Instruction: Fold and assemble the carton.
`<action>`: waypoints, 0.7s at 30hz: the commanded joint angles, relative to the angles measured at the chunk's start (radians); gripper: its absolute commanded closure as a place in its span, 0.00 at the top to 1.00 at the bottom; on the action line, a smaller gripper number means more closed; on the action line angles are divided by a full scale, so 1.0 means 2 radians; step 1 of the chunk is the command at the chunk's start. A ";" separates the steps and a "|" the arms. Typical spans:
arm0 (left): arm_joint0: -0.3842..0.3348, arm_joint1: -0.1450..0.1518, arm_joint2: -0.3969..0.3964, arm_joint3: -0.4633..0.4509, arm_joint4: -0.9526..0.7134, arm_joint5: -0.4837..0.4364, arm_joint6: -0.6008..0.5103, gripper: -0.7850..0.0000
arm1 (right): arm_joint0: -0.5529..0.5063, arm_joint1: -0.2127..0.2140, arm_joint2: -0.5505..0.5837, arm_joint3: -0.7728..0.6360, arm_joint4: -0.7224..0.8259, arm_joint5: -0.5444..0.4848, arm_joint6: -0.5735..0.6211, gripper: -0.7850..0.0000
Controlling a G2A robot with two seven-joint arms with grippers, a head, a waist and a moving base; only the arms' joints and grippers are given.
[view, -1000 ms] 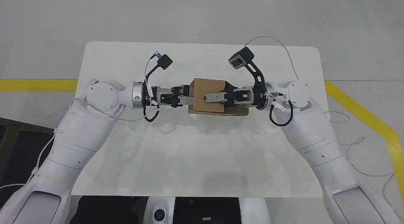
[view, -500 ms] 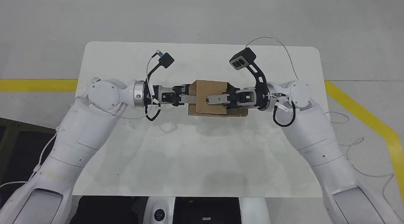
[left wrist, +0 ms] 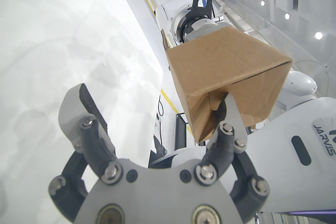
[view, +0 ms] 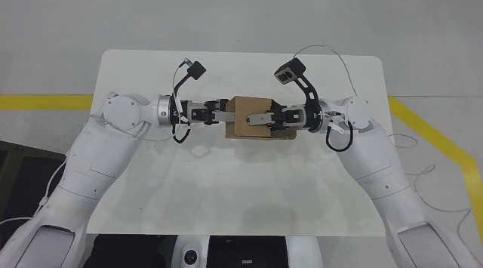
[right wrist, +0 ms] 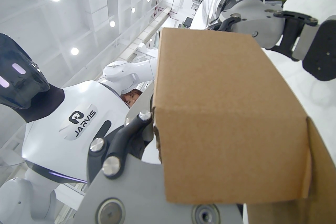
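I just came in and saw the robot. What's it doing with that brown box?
The robot is putting a carton together at the white table. Its right gripper grips the carton at one end. Its left gripper is open at the other end, with one finger tucked into that end.

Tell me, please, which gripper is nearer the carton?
Right: the right gripper clasps the carton; the left gripper is open, one fingertip touching its far end.

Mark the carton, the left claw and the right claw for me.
carton (view: 245, 105), top view, on its brown upper face.
left claw (left wrist: 155, 91), left wrist view, midway between its open fingertips.
right claw (view: 256, 117), top view, at the fingertips gripping the carton.
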 commanded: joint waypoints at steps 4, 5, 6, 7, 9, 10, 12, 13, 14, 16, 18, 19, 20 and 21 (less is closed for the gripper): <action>0.000 -0.001 0.000 0.000 -0.001 0.000 0.000 1.00 | -0.010 0.002 0.004 -0.021 -0.007 0.009 -0.008 0.00; 0.000 -0.001 0.000 0.000 -0.001 0.000 0.000 1.00 | -0.010 0.002 0.005 -0.022 -0.008 0.009 -0.008 0.00; 0.000 -0.001 -0.001 0.000 -0.002 0.000 -0.001 1.00 | -0.011 0.002 0.005 -0.024 -0.008 0.010 -0.008 0.00; 0.000 -0.001 0.000 0.000 -0.002 0.001 -0.002 1.00 | -0.011 0.002 0.005 -0.025 -0.007 0.010 -0.007 0.00; 0.000 -0.001 0.000 0.001 -0.004 0.002 -0.003 1.00 | -0.012 0.002 0.005 -0.026 -0.006 0.010 -0.004 0.00; -0.001 -0.001 0.000 0.001 -0.004 0.002 -0.005 1.00 | -0.012 0.002 0.005 -0.026 -0.005 0.011 -0.003 0.00; -0.001 -0.001 0.000 0.001 -0.007 0.001 -0.008 1.00 | -0.012 0.002 0.005 -0.027 0.000 0.010 0.001 0.00; -0.001 -0.002 0.001 0.002 -0.008 0.000 -0.009 1.00 | -0.013 0.002 0.005 -0.026 0.002 0.009 0.003 0.00; -0.002 -0.002 0.001 0.002 -0.009 -0.001 -0.010 1.00 | -0.013 0.002 0.005 -0.025 0.005 0.009 0.002 0.00; -0.002 -0.002 0.000 0.004 -0.009 -0.002 -0.010 1.00 | -0.014 0.002 0.010 -0.020 0.005 0.005 -0.007 0.00; -0.002 -0.002 -0.002 0.006 -0.009 -0.003 -0.007 1.00 | -0.014 0.002 0.010 -0.020 0.005 0.005 -0.007 0.00; -0.003 -0.002 -0.004 0.008 -0.008 -0.004 -0.005 1.00 | -0.014 0.002 0.010 -0.020 0.005 0.005 -0.007 0.00; -0.003 -0.002 -0.005 0.009 -0.006 -0.005 -0.003 1.00 | -0.014 0.002 0.010 -0.020 0.005 0.005 -0.007 0.00; -0.003 -0.001 -0.008 0.011 -0.005 -0.006 -0.001 1.00 | -0.014 0.002 0.010 -0.020 0.005 0.005 -0.007 0.00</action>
